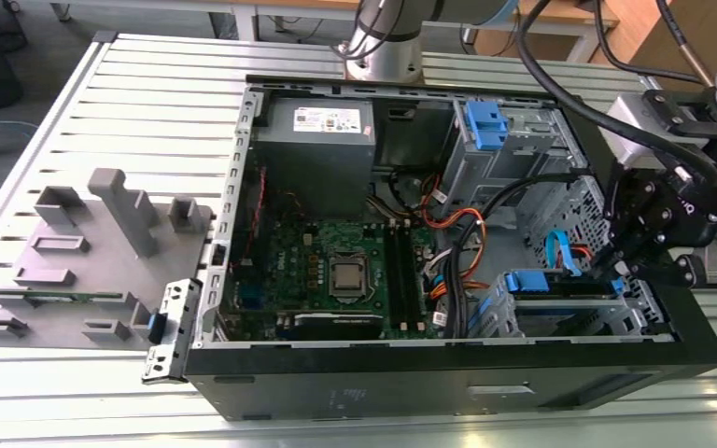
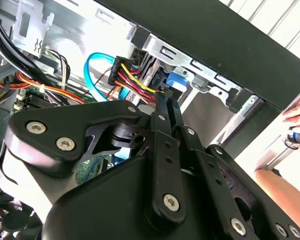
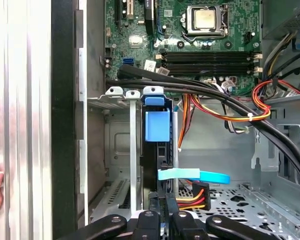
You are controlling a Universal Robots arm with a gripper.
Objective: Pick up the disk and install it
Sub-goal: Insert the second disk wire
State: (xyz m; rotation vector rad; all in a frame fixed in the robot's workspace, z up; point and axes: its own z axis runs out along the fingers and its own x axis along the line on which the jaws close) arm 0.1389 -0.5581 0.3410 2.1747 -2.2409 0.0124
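Observation:
The disk stands edge-on in the drive bay of the open computer case, its blue bracket at the end nearer the motherboard. In the exterior view the bracket shows in the bay at the case's lower right corner. My gripper hangs over that corner, at the exterior view's right. In both wrist views its two black fingers lie close together, shut. Their tips point at the disk's cable end. Whether they touch it is hidden. The gripper lines up with the disk's edge.
A blue flat cable and red-yellow power wires cross beside the fingers. Thick black cables run over the bay. A second blue bracket sits higher in the case. A person's hand rests outside the case wall. A grey fixture lies left.

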